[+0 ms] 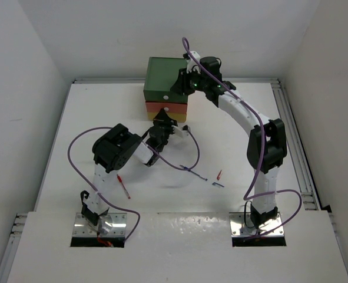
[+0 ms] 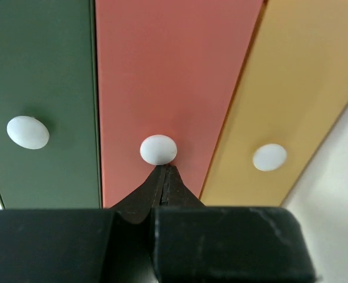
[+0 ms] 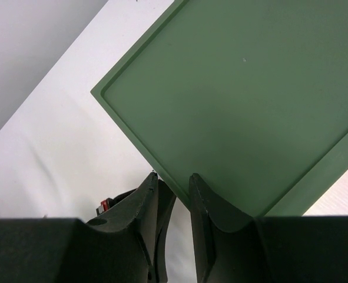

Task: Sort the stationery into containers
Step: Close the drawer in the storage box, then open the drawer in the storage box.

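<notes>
The containers are a small cabinet with a green [image 2: 44, 71], an orange-red [image 2: 174, 71] and a yellow drawer [image 2: 303, 88], each with a white knob. My left gripper [image 2: 162, 169] is shut, its tips touching the underside of the orange-red drawer's knob [image 2: 158, 149]. It sits in front of the cabinet [image 1: 166, 82], where the left gripper [image 1: 163, 119] faces the drawer fronts. My right gripper [image 3: 172, 177] straddles the rim of the cabinet's green top [image 3: 238, 106] at its front edge, one finger on each side. Stationery lies on the table: a red pen [image 1: 123, 187], a blue pen [image 1: 196, 173] and a small red piece [image 1: 219, 175].
Purple cables [image 1: 73, 156] loop over the table beside both arms. White walls enclose the table on the left, back and right. A metal rail [image 1: 294, 141] runs along the right edge.
</notes>
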Action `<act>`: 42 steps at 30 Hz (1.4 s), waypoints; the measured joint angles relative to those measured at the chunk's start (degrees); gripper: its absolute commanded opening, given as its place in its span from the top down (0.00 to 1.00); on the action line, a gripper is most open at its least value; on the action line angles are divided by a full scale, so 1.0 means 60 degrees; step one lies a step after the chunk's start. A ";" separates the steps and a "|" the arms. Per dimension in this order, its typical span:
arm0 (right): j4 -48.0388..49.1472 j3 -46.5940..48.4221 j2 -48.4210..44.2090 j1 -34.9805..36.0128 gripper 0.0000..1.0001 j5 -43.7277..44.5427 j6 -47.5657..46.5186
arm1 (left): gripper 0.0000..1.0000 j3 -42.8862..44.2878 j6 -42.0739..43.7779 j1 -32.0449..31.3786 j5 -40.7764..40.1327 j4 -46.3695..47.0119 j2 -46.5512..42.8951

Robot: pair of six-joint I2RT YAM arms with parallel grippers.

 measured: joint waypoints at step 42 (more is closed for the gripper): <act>-0.0204 -0.1195 -0.2357 -0.0346 0.55 0.0623 -0.0583 | 0.58 0.1504 -1.4542 0.2962 0.5042 -1.2083 -0.7122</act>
